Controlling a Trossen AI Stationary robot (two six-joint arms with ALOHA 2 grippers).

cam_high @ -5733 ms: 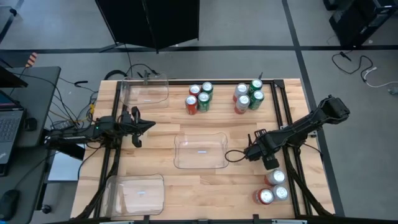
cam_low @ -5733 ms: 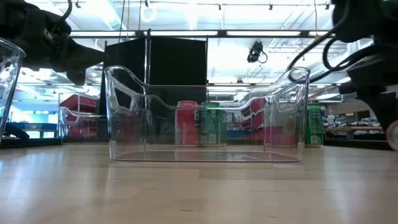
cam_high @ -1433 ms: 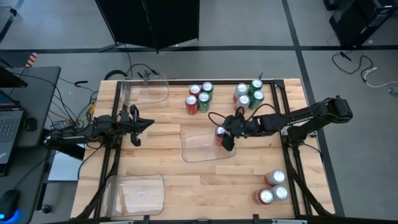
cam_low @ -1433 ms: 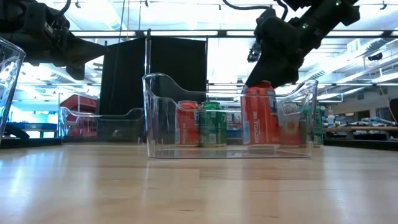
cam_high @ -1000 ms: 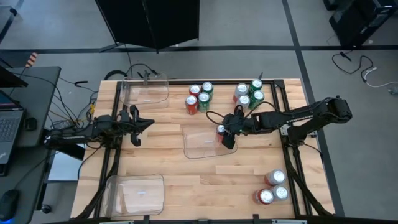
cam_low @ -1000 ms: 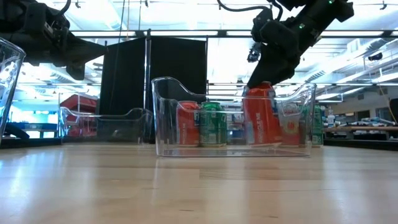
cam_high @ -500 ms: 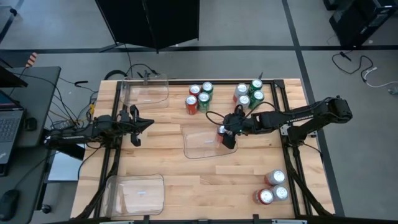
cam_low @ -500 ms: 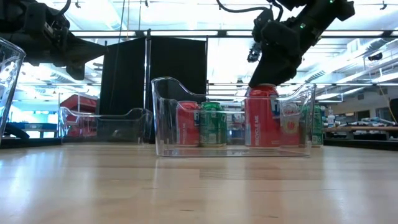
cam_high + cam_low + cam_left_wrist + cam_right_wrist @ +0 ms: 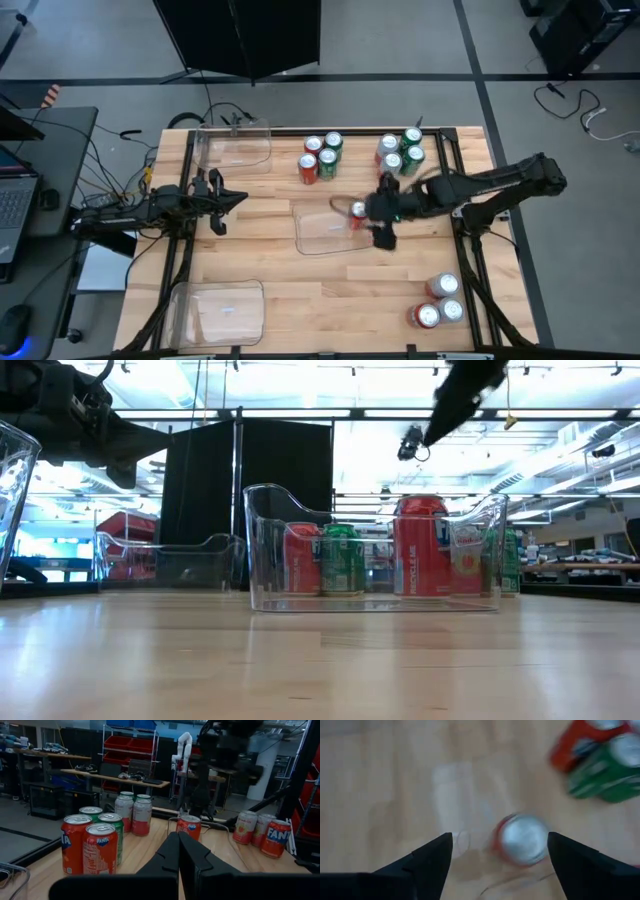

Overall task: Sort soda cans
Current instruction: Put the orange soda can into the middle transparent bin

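A red soda can [image 9: 421, 548] stands upright on the floor of the clear middle tray [image 9: 322, 232], at its right end [image 9: 358, 212]. My right gripper [image 9: 500, 855] hangs open well above that can and touches nothing; in the low view the gripper [image 9: 462, 385] is up at the top edge. Other soda cans stand on the bare table in three groups: far centre [image 9: 320, 157], far right [image 9: 400, 153] and near right [image 9: 437, 302]. My left gripper [image 9: 179, 855] waits shut at the table's left [image 9: 225, 200], holding nothing.
One clear tray [image 9: 235, 146] sits at the far left corner and another [image 9: 220, 310] at the near left corner. Black frame rails [image 9: 462, 215] run along the table's right side. Bare wood lies between the middle tray and the near edge.
My right gripper has let go of the red can and risen off it, drifting toward the table's near right. The can, tilted in the hold a second ago, now stands upright on the tray floor. The tray has shifted a little to the right and away.
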